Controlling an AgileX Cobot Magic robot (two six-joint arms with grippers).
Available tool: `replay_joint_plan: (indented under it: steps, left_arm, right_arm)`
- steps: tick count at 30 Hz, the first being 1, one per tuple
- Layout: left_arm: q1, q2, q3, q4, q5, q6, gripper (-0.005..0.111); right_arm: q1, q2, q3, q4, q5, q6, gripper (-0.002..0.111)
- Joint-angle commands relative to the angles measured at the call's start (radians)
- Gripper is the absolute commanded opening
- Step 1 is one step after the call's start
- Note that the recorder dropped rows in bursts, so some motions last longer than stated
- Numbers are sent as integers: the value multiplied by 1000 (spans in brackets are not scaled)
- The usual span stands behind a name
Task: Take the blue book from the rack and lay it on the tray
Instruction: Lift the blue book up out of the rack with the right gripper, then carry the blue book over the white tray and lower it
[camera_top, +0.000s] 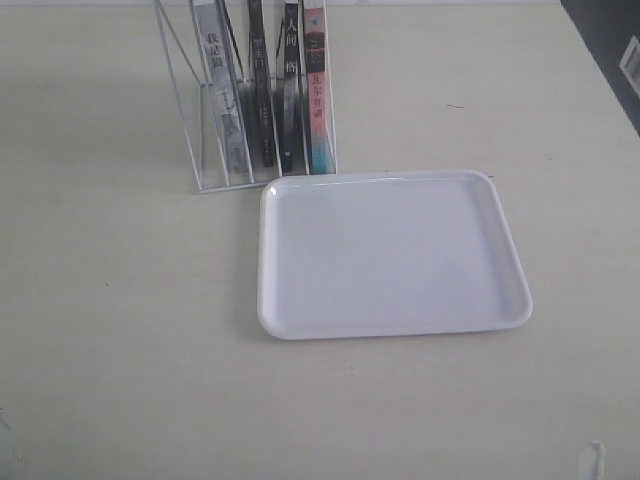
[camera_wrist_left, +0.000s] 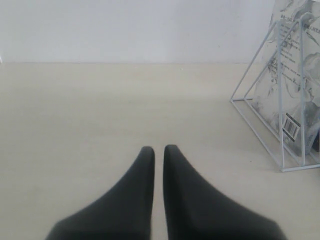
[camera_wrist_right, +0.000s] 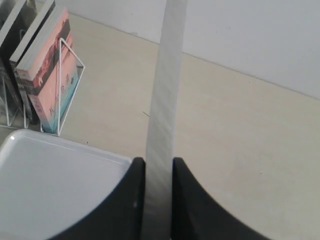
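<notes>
My right gripper (camera_wrist_right: 158, 161) is shut on the blue book (camera_wrist_right: 162, 100). In the right wrist view the book is seen edge on, so only its pale page edge shows and the cover is hidden. It hangs just off the far right corner of the white tray (camera_wrist_right: 50, 185), which lies bare (camera_top: 395, 255) in front of the rack. The white wire rack (camera_top: 185, 120) stands at the back left with several books upright in it. My left gripper (camera_wrist_left: 158, 148) is shut on nothing, low over the table to the left of the rack (camera_wrist_left: 280, 100). Neither arm shows in the exterior view.
In the rack stand a grey-white-spined book (camera_top: 215, 60), two dark-spined books (camera_top: 258, 80) and a pink-and-teal-spined book (camera_top: 315, 90), the last nearest the tray (camera_wrist_right: 47, 85). A wall runs behind the table. The dark object (camera_top: 610, 50) at the far right is the held blue book.
</notes>
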Motion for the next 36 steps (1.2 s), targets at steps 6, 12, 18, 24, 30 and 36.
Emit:
replay_joint_plan:
  steps: [6, 12, 18, 24, 30, 36]
  left_arm:
    - [-10, -2, 4, 2, -6, 2, 6]
    - [-10, -2, 4, 2, -6, 2, 6]
    - [-10, -2, 4, 2, -6, 2, 6]
    - [-10, -2, 4, 2, -6, 2, 6]
    - [-10, -2, 4, 2, -6, 2, 6]
    - [-10, -2, 4, 2, -6, 2, 6]
  right_arm:
    - [-2, 81, -5, -31, -36, -56, 0]
    - [-2, 113, -5, -46, -36, -12, 0]
    - [21, 149, -5, 46, -36, -10, 0]
    - [182, 154, -5, 52, -36, 57, 0]
    - [257, 154, 6, 12, -36, 47, 0]
    - [188, 135, 6, -192, -36, 45, 0]
